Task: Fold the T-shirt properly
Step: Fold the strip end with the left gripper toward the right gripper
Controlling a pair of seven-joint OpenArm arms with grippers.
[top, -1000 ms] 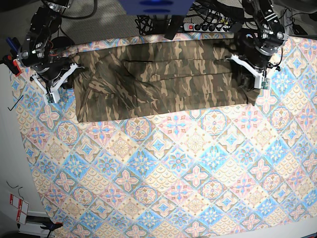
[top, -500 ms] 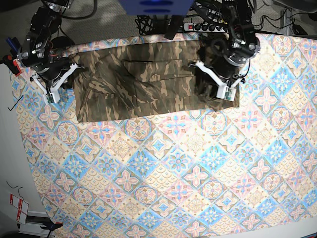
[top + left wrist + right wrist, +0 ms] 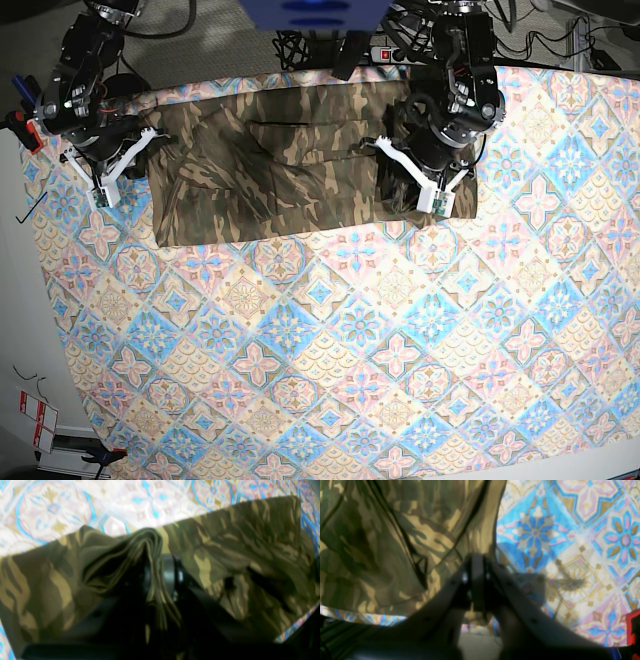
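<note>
The camouflage T-shirt (image 3: 270,160) lies spread along the far side of the patterned tablecloth (image 3: 350,350). My left gripper (image 3: 415,180) is over the shirt's right end. In the left wrist view the gripper (image 3: 160,572) is shut on a bunched fold of the T-shirt (image 3: 250,542), which is lifted off the cloth. My right gripper (image 3: 128,160) hovers at the shirt's left edge. In the right wrist view that gripper (image 3: 477,580) is shut, with the T-shirt (image 3: 382,542) just to its left. Whether any cloth is pinched there I cannot tell.
A power strip (image 3: 420,52) with cables lies beyond the table's far edge. A red clamp (image 3: 20,125) sits at the left edge, and white tags (image 3: 35,415) lie off the table at bottom left. The tablecloth's left border runs close to my right arm.
My left gripper has moved left with the shirt's right end in it, folding that end over the body. The right arm has stayed where it was.
</note>
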